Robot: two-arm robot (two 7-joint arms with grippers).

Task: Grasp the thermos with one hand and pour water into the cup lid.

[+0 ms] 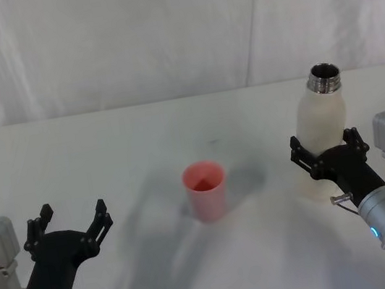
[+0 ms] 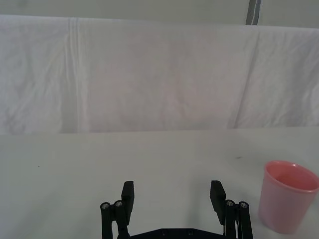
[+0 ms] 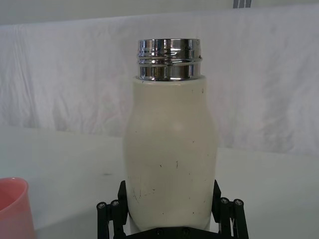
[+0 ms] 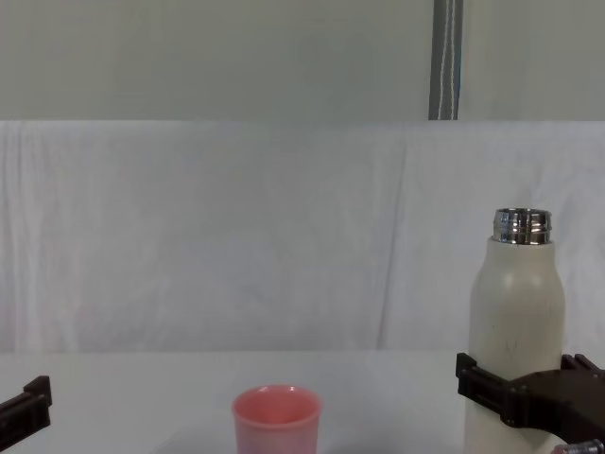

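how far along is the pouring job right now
Done: the right gripper has its fingers around the lower body of the thermos, which stands upright with its steel neck uncapped. In hand: securing that grasp. Left: lifting, tilting and pouring into the cup lid, standing apart to its left. The left gripper sits open, idle.

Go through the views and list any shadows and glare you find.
Head view: soft grey shadows fall from the cup lid and thermos across the table. Right wrist view: bright glints on the thermos's steel neck, with the right tool around the matte body. Left wrist view: the open left tool hovers in even light.
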